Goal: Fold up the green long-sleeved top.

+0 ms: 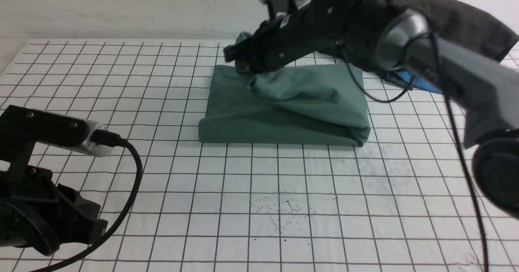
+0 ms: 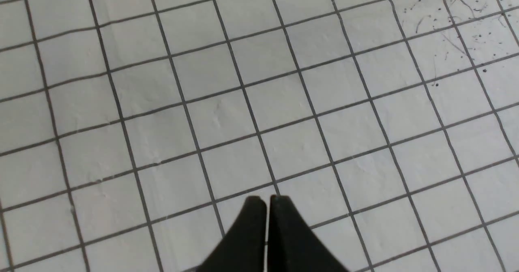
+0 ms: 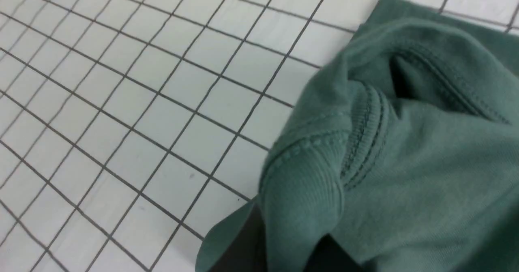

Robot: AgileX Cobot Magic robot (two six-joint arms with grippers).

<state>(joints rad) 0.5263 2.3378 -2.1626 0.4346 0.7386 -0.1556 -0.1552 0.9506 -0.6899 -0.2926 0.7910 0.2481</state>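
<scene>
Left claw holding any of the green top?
No: the left claw is shut with nothing between its tips, over the gridded table.

My matt black plastic right end effector (image 1: 239,61) pinches the matt, rib-edged green cloth top (image 1: 284,110) over a faintly rough white tabletop (image 1: 259,183).

We see a white gridded table (image 1: 162,101) | dark grey garment (image 1: 466,20) heaped far right by the wall (image 1: 121,4) | blue garment (image 1: 421,83) just below it, mostly hidden | ink specks (image 1: 284,211) on the table, near centre
</scene>
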